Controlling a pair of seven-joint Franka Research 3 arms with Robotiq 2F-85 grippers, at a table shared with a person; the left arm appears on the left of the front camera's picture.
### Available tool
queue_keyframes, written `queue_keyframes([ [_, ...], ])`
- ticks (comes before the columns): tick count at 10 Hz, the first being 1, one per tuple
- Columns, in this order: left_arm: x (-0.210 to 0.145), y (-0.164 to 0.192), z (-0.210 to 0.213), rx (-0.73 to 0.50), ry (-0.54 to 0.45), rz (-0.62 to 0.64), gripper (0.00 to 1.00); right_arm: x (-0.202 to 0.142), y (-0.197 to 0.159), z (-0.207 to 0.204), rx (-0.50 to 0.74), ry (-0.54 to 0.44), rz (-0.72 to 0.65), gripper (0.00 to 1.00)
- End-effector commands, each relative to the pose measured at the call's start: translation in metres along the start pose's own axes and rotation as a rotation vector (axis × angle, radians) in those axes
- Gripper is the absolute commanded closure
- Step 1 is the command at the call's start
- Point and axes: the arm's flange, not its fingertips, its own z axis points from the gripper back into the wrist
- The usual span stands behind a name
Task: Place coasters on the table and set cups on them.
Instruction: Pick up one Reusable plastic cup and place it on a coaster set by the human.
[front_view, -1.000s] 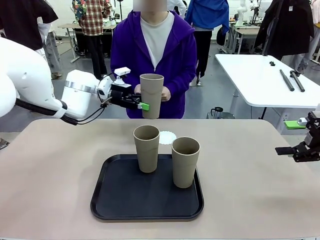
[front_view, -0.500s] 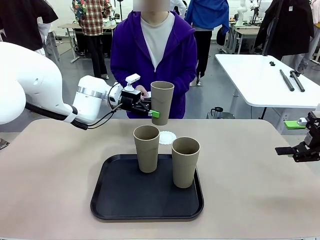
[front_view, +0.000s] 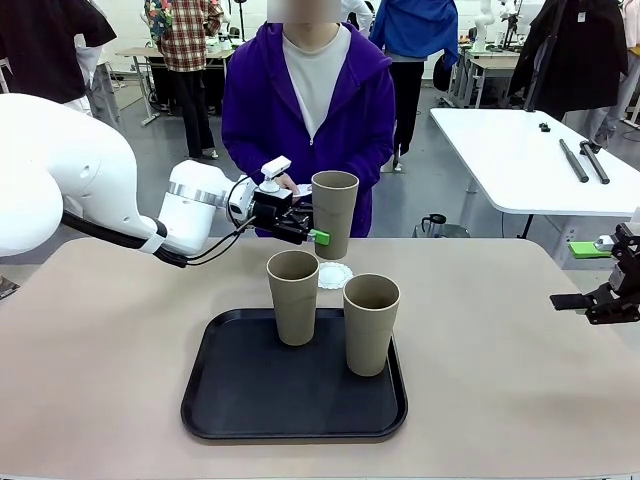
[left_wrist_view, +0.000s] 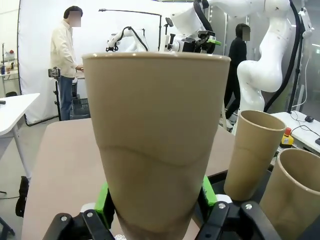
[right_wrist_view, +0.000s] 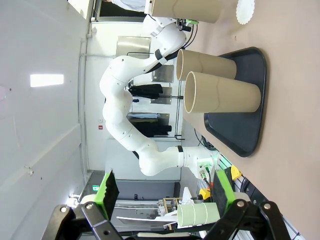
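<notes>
Rightward and lower now, left tool (front_view: 326, 235) grips 1 cup (front_view: 334, 200) above the coaster (front_view: 338, 276); right tool (right_wrist_view: 164, 189) gapes.

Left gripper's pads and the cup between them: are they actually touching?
Touching. The left wrist view shows the left gripper with its green pads pressed flat against both sides of the cup, no gap visible at either pad.

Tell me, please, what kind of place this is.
Probably a robotics lab. The robot's left gripper holds a cup above a beige table with a black tray on it, and a white work table with black rods stands behind.
</notes>
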Motion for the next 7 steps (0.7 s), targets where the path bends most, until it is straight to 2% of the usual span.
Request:
queue_keyframes([
  [1,0.0013,-0.0016,0.0009,0.001,0.002,0.002,0.18,0.0002,0.0014,-0.0001,0.010,0.001,0.001,0.00],
  [7,-0.0023,0.0002,0.0000,0.000,-0.001,0.003,0.18,0.0002,0.0014,-0.0001,0.010,0.001,0.001,0.00],
])
